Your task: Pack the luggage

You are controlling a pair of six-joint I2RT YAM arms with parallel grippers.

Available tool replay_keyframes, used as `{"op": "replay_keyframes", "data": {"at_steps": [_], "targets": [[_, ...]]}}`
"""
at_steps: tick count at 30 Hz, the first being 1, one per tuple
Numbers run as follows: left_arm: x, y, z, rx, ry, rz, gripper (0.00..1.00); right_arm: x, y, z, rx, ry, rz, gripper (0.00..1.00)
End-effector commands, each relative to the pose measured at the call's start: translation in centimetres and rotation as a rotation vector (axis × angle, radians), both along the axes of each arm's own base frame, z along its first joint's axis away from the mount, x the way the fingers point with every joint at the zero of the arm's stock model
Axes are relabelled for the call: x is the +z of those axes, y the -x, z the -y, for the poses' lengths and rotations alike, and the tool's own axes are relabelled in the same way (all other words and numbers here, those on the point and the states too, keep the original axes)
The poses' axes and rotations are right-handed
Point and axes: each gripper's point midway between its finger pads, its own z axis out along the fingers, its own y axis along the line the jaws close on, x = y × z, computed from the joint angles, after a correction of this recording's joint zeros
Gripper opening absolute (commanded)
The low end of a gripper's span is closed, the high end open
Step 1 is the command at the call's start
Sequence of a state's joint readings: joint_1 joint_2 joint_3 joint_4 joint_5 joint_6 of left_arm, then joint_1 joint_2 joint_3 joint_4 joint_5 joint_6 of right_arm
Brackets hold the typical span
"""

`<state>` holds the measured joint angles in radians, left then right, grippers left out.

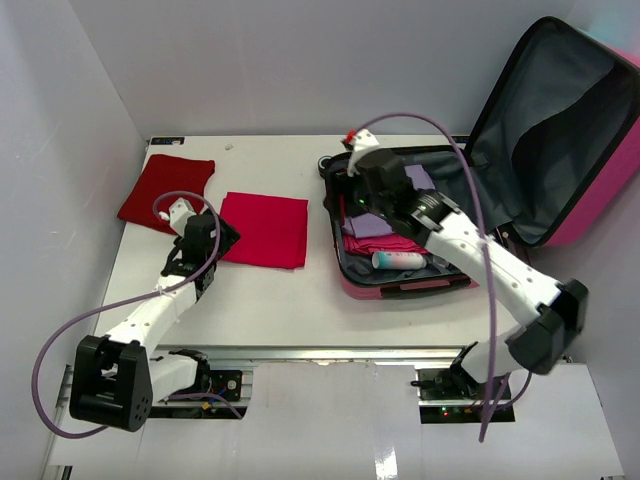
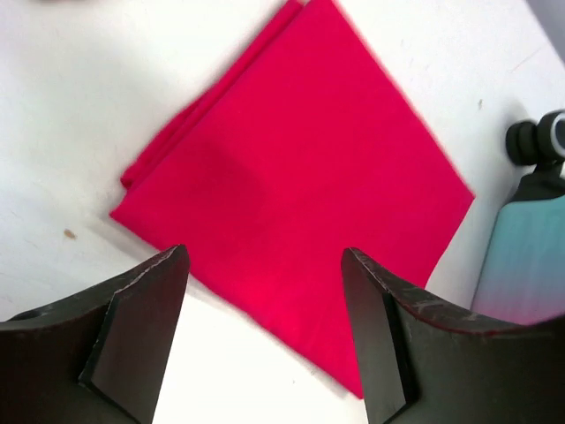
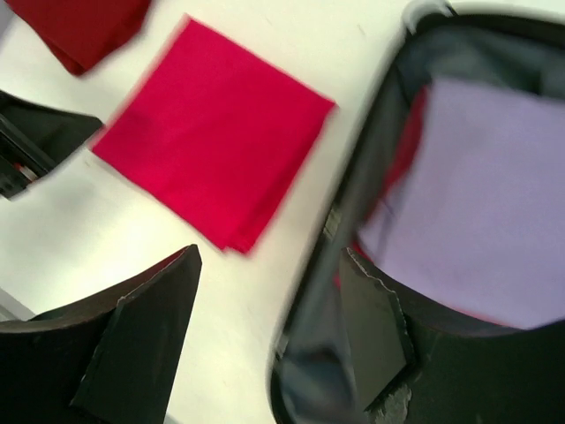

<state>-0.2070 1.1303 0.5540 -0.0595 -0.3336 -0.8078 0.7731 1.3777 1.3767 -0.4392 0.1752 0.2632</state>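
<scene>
Your left claw (image 2: 265,256) hangs spread above the red cloth (image 2: 300,177). Your right claw (image 3: 269,256) is spread over the luggage (image 1: 545,120) rim.

Right wrist view smeared throughout: red cloth (image 3: 212,132) ahead-left of the right gripper (image 3: 269,265) and lavender cloth (image 3: 494,185) ahead-right, both soft-edged. Dark red cloth (image 3: 79,26) cut by the top edge. Right of the left gripper (image 2: 265,256), luggage (image 2: 530,256) clipped by the frame, one wheel (image 2: 540,140) showing. Overhead, right arm (image 1: 470,250) covers part of the contents; white bottle (image 1: 400,261) label too small to read.
</scene>
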Motion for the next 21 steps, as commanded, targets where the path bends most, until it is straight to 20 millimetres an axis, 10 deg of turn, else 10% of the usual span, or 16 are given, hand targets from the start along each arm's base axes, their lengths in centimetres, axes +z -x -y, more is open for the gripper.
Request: {"op": "replay_keyframes", "data": {"at_steps": [1,8,21], "targets": [[5.9,-2.2,-1.4,0.038,-0.081,0.113,0.81,1.2,-2.8,-6.2,-0.007,-0.016,0.019,0.71],[8.9,-4.7,-0.9,-0.123,-0.120,0.267,0.81,-4.6,-6.8,-12.9,-0.046,0.056,-0.065,0.76],[0.7,-7.4,-3.0,-0.206,-0.137,0.074,0.80,-16.2,-10.6,-14.5,-0.181,0.139,-0.219,0.79]]}}
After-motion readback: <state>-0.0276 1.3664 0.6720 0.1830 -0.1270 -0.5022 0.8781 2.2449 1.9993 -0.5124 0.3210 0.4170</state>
